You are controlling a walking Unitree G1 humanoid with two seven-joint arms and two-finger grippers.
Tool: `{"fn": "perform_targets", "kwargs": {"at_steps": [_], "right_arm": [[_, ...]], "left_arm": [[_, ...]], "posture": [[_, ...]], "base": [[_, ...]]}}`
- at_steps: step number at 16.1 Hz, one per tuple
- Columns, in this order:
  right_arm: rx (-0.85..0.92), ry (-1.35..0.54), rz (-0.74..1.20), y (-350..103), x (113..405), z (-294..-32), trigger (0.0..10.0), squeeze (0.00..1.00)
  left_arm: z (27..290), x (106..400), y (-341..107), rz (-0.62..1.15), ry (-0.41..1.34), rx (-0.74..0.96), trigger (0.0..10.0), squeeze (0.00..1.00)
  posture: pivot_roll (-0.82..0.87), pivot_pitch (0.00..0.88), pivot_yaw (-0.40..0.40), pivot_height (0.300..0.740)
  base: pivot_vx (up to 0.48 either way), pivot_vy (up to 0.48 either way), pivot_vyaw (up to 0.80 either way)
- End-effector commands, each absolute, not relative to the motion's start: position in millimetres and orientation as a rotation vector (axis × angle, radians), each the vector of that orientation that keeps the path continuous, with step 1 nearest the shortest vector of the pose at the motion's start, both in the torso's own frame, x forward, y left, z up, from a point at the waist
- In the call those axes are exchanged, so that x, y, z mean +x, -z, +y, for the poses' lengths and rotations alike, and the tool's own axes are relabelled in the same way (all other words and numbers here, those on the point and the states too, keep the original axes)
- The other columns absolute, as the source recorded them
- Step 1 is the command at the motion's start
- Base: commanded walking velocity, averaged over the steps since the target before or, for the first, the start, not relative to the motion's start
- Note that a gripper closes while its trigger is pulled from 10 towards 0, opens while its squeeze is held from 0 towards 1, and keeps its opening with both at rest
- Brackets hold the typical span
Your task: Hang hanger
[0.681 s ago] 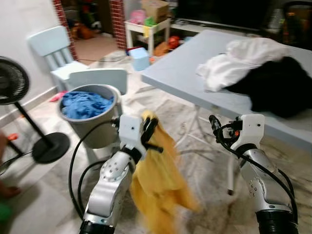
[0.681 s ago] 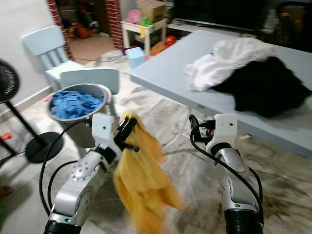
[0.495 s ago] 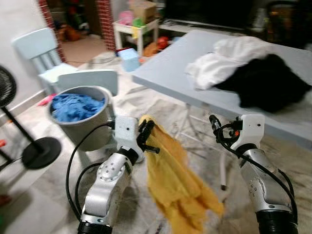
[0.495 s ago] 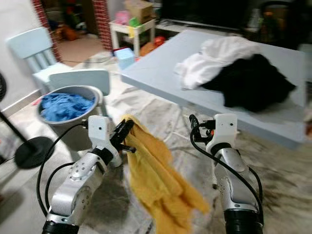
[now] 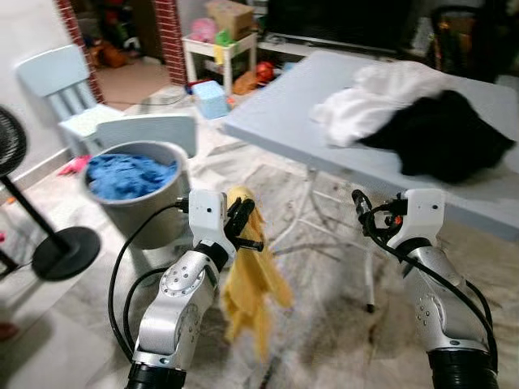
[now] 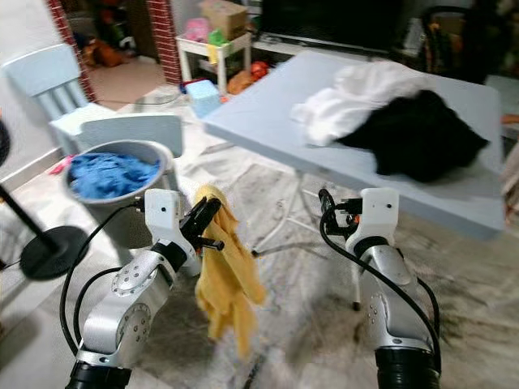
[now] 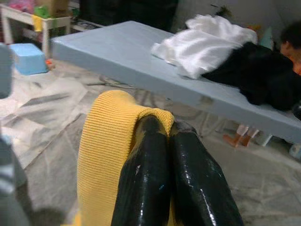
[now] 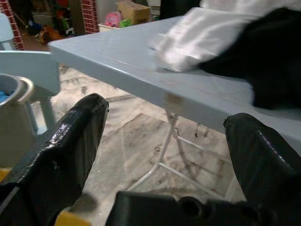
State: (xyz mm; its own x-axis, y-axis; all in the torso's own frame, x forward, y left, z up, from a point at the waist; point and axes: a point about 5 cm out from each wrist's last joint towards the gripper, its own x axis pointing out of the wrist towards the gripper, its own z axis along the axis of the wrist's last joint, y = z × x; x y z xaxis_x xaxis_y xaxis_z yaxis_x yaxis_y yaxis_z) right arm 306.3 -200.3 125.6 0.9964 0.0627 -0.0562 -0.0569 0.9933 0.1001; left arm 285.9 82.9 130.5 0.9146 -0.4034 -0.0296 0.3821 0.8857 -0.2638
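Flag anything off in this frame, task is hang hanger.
No hanger can be made out. The left gripper is shut on a yellow garment that dangles loose toward the floor. The right gripper is open, holding nothing. White clothes and black clothes lie heaped unfolded on the blue table.

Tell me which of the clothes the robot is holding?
The yellow cloth, hanging from the shut left gripper. The white and black clothes lie on the table, the blue in the bucket.
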Motion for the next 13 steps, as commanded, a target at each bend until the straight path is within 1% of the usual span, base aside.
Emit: {"fn": "perform_targets", "kwargs": {"at_steps": [1,8,10,13], "right_arm": [[0.094,-0.064,0.042,-131.2,308.4,-197.5,10.0,0.00],[0.085,-0.060,0.046,-131.1,307.8,-200.6,10.0,0.00],[0.083,-0.059,0.047,-131.6,308.6,-201.5,10.0,0.00],[0.078,-0.057,0.045,-132.6,308.7,-202.6,10.0,0.00]], "left_arm": [[82.5,289.2,-139.2,0.055,0.405,-0.274,10.0,0.00],[81.5,289.4,-137.6,0.066,0.393,-0.286,10.0,0.00],[83.5,291.5,-139.7,0.044,0.380,-0.286,10.0,0.00],[85.7,292.8,-140.9,0.035,0.387,-0.360,10.0,0.00]], "posture": [[-0.15,0.000,0.007,0.740],[-0.16,0.000,0.002,0.740],[-0.16,0.000,-0.002,0.740],[-0.16,0.000,-0.002,0.740]], "base": [[0.000,0.465,0.00],[0.000,0.464,0.00],[0.000,0.000,0.00],[0.000,0.000,0.00]]}}
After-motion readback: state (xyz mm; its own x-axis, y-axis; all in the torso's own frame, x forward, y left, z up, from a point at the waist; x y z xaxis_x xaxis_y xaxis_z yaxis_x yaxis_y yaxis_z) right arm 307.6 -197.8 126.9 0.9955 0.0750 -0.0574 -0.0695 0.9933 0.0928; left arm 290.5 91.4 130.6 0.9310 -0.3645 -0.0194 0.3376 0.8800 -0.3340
